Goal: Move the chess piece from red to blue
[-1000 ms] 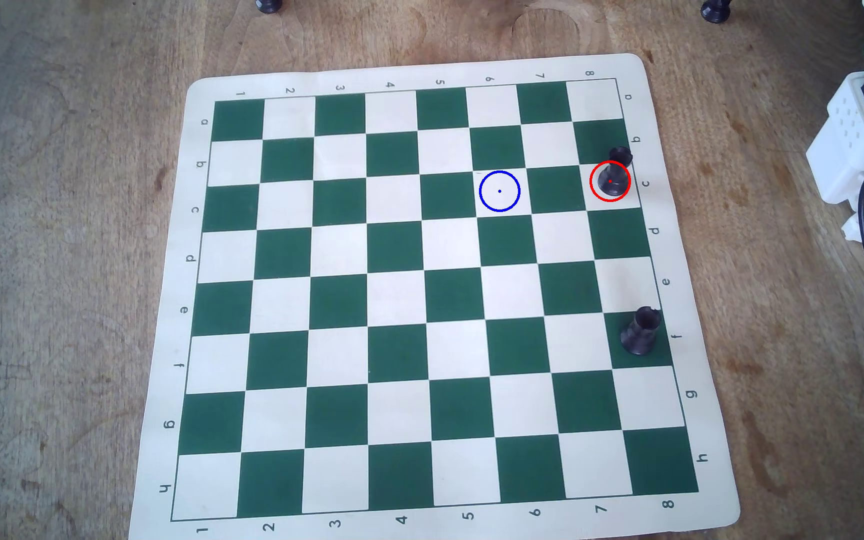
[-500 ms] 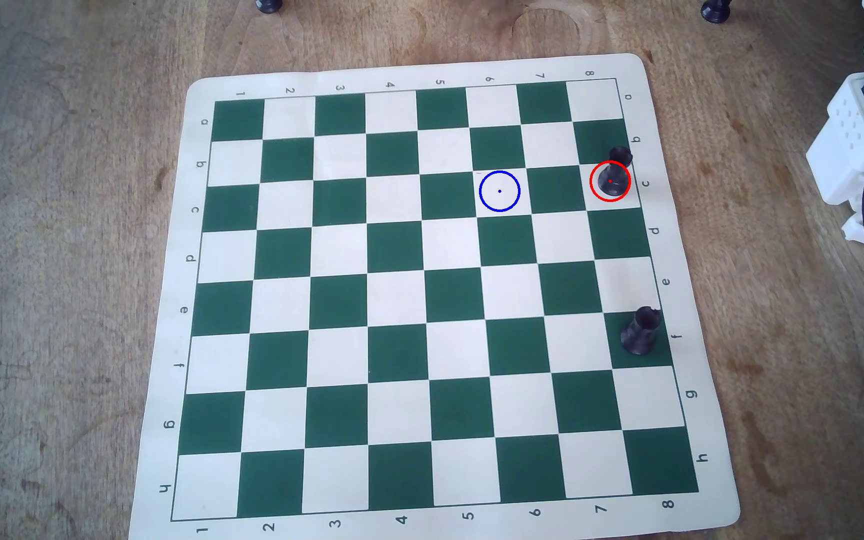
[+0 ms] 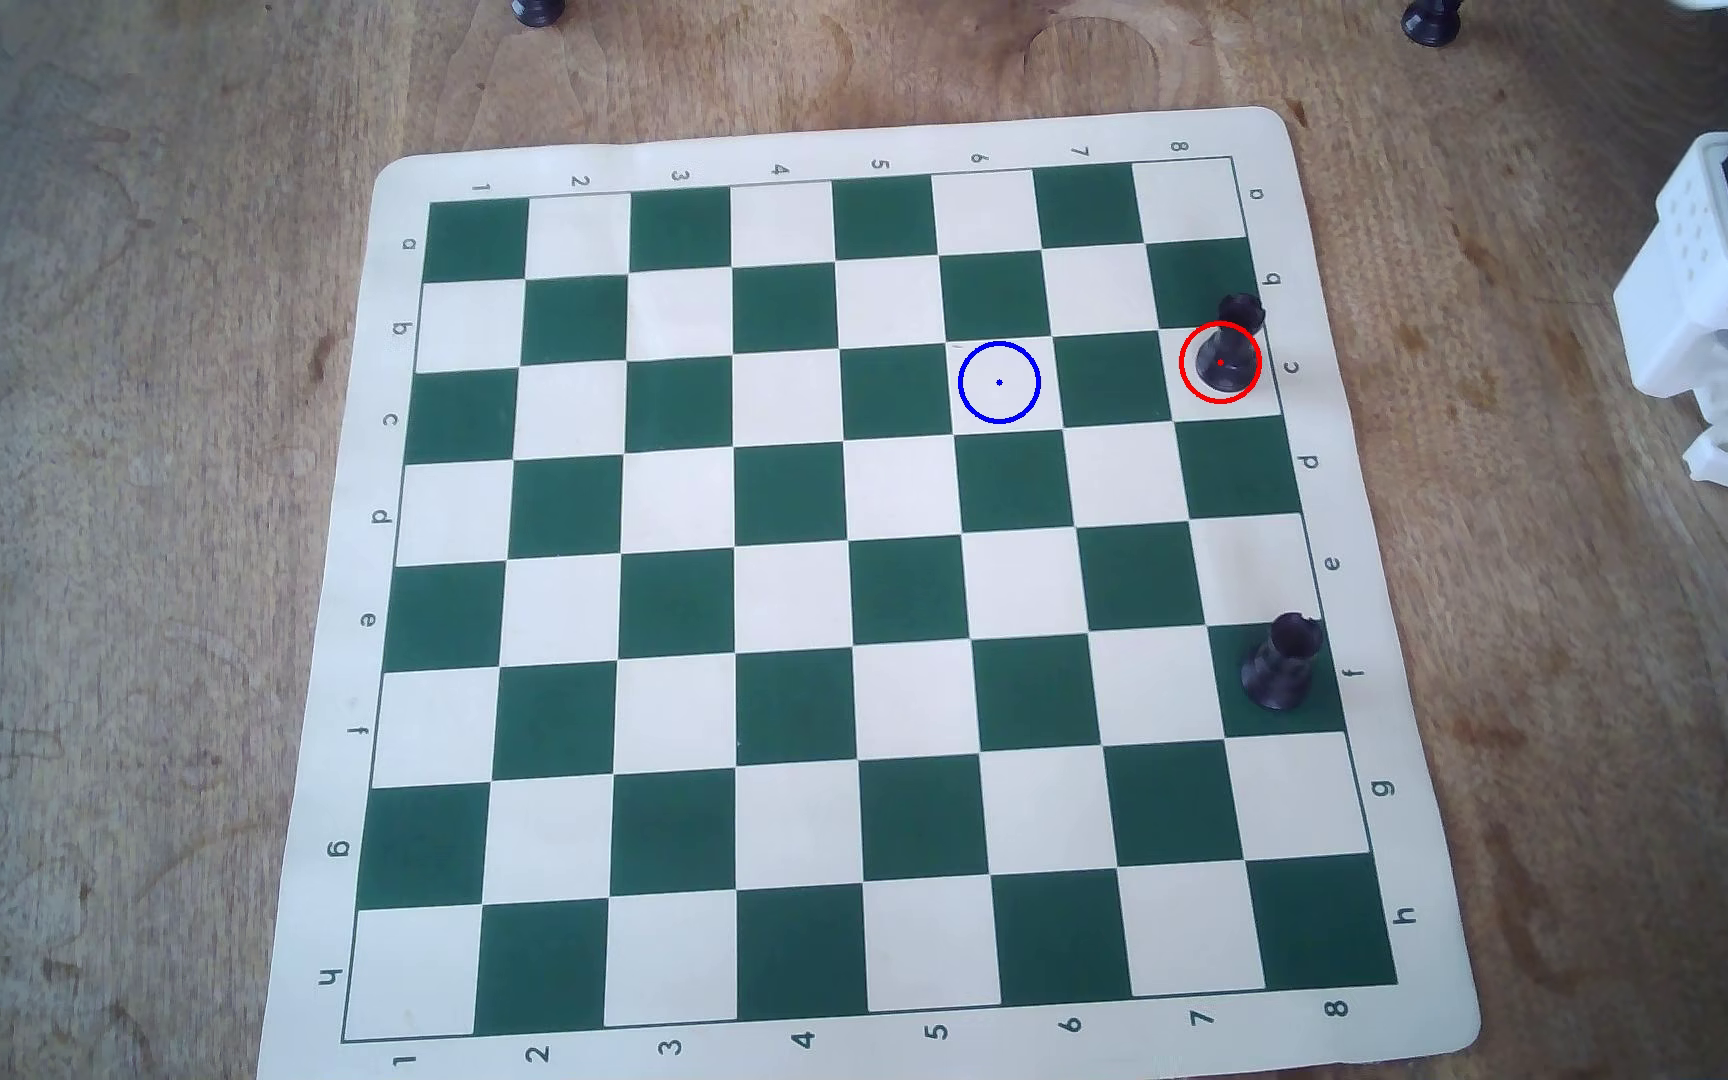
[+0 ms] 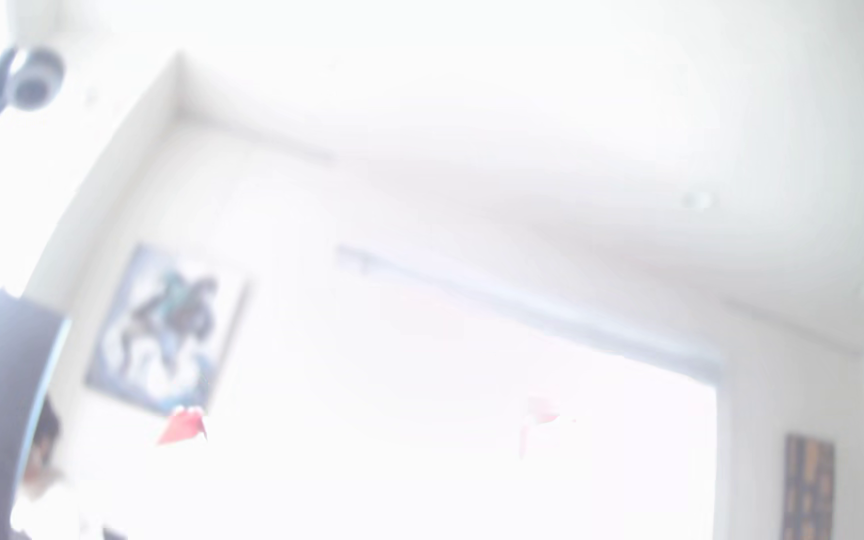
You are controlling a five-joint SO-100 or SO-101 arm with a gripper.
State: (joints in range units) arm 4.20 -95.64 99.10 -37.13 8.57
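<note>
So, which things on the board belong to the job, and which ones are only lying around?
Belong to the job:
chess piece
red ring
blue ring

Only lying around:
stockier black piece
two dark pieces on the table's far edge

Your overhead view shows a worn wooden table, its grain stained and matt, under a flexible chess mat with a smooth, faintly creased cream-and-green surface. The chess piece inside the red ring looks like black plastic with a dull sheen, as does the stockier black piece. At the right edge, you see the arm's white, matt plastic housing, perforated with small holes.
</note>
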